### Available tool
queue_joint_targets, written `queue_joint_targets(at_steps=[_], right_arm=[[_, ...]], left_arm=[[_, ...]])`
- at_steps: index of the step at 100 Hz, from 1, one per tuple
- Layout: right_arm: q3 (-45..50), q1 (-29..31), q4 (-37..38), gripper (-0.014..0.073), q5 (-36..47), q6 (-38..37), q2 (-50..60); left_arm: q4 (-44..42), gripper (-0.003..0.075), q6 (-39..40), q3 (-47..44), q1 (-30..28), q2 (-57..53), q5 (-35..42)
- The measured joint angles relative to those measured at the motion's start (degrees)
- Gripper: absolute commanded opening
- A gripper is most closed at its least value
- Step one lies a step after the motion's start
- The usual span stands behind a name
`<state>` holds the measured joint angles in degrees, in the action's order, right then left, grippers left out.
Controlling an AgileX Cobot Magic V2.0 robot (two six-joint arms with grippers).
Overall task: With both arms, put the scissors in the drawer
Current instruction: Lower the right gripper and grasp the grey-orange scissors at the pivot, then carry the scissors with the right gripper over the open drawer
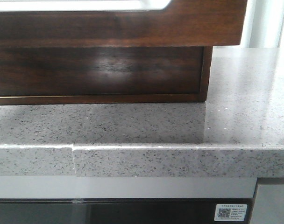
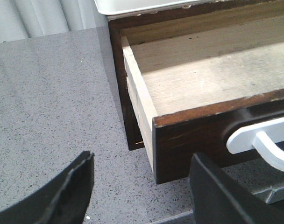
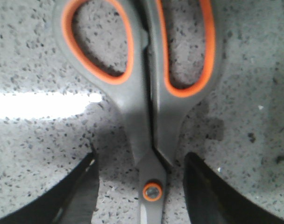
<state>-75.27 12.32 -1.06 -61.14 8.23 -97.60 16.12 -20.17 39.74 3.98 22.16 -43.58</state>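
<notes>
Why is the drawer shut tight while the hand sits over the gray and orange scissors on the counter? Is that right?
Not quite. The drawer is pulled open, and the left wrist view shows its bare wooden inside. The rest holds: the right hand sits over the gray and orange scissors on the speckled counter.

A small white sticker [image 1: 230, 213] is showing a QR code and lines of print too tiny to read, sitting on the dark panel [image 1: 132, 212] below the countertop [image 1: 142, 126].

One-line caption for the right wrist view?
Open right gripper straddling closed grey-orange scissors on the speckled counter.
</notes>
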Motion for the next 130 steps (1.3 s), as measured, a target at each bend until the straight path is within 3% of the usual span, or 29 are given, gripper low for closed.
queue_joint_targets(at_steps=[13, 39, 60, 101, 130], right_arm=[[-0.1, 0.0, -0.1, 0.0321, -0.1, 0.1, -0.8], [-0.4, 0.0, -0.2, 0.0090, -0.5, 0.1, -0.9], [-0.4, 0.0, -0.2, -0.0020, -0.6, 0.4, -0.9], [-0.8, 0.0, -0.2, -0.0032, -1.5, 2.1, 2.4], [-11.9, -2.8, -3.0, -0.0032, -3.4, 6.1, 15.8]], left_arm=[[0.0, 0.0421, 0.0, 0.0, 0.0, 0.0, 0.0], [0.0, 0.0421, 0.0, 0.0, 0.0, 0.0, 0.0], [0.0, 0.0421, 0.0, 0.0, 0.0, 0.0, 0.0], [0.0, 0.0421, 0.0, 0.0, 0.0, 0.0, 0.0], [0.0, 0.0421, 0.0, 0.0, 0.0, 0.0, 0.0]])
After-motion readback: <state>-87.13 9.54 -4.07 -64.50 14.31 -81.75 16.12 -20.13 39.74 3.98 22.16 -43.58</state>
